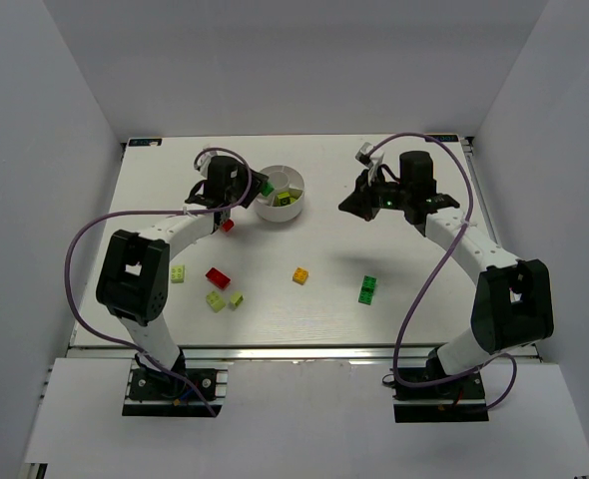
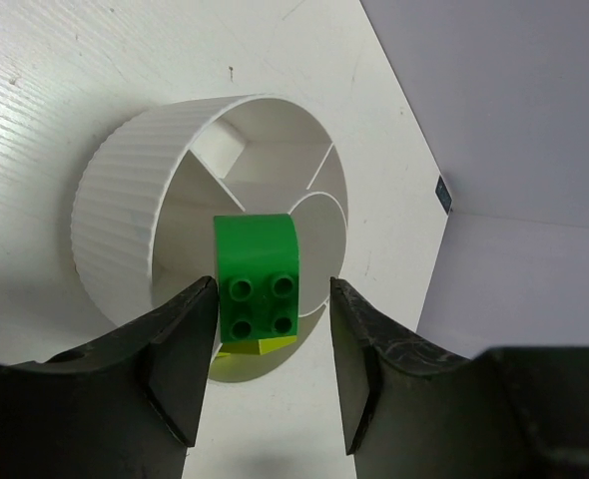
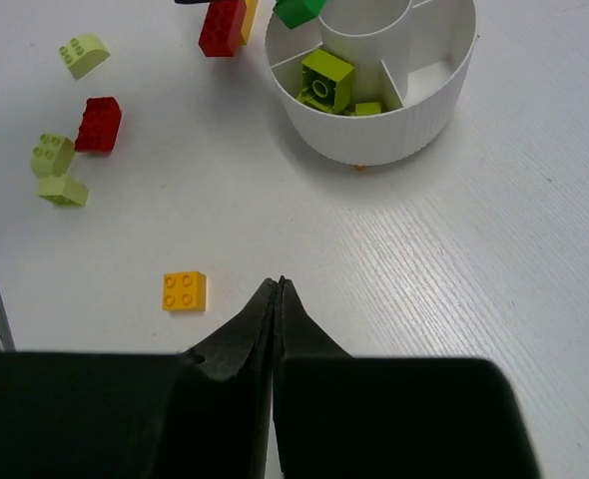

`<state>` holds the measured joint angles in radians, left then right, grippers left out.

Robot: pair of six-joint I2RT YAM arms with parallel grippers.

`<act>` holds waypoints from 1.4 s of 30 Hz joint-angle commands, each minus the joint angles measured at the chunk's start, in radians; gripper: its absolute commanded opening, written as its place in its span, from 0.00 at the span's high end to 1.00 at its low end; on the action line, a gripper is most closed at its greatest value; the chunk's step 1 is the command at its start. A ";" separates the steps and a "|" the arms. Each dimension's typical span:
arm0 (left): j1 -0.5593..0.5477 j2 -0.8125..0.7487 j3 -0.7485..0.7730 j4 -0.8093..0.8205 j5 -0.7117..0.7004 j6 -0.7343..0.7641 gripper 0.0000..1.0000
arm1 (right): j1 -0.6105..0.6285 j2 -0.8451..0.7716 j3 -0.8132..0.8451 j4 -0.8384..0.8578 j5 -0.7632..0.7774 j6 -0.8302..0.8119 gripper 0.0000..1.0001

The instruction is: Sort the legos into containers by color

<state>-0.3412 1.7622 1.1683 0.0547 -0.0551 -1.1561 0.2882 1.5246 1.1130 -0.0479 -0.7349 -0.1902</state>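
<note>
The white round dish [image 1: 293, 181] stands at the table's back centre. My left gripper [image 1: 249, 190] is at its left rim with the jaws open. A dark green lego [image 2: 258, 282] sits between the fingers over the rim [image 2: 115, 230], close to the left finger and clear of the right one. Lime legos [image 3: 326, 80] lie in one wedge. My right gripper [image 3: 278, 283] is shut and empty, hovering right of the dish [image 3: 394, 130]. Loose on the table are red legos [image 1: 218, 276], lime legos [image 1: 216, 300], an orange-yellow lego [image 1: 300, 275] and a dark green lego [image 1: 368, 289].
Another red lego [image 1: 228, 226] lies by the left gripper, with a yellow piece against it [image 3: 248, 14]. A lime lego [image 1: 178, 274] lies near the left arm's elbow. White walls close in the table on three sides.
</note>
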 commanded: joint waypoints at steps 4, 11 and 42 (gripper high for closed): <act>0.002 -0.043 0.031 -0.012 -0.032 0.001 0.41 | -0.003 -0.037 -0.013 0.036 -0.021 0.003 1.00; 0.004 -0.078 0.033 -0.045 -0.049 0.001 0.41 | -0.004 -0.041 -0.013 0.028 -0.021 -0.002 1.00; 0.028 -1.118 -0.555 -0.506 -0.338 0.211 0.10 | 0.002 -0.112 -0.092 -0.776 0.098 -0.906 0.11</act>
<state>-0.3161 0.6701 0.6338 -0.3717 -0.3782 -0.9527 0.2886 1.5028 1.1034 -0.8024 -0.5510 -0.7940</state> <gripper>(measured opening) 0.897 0.881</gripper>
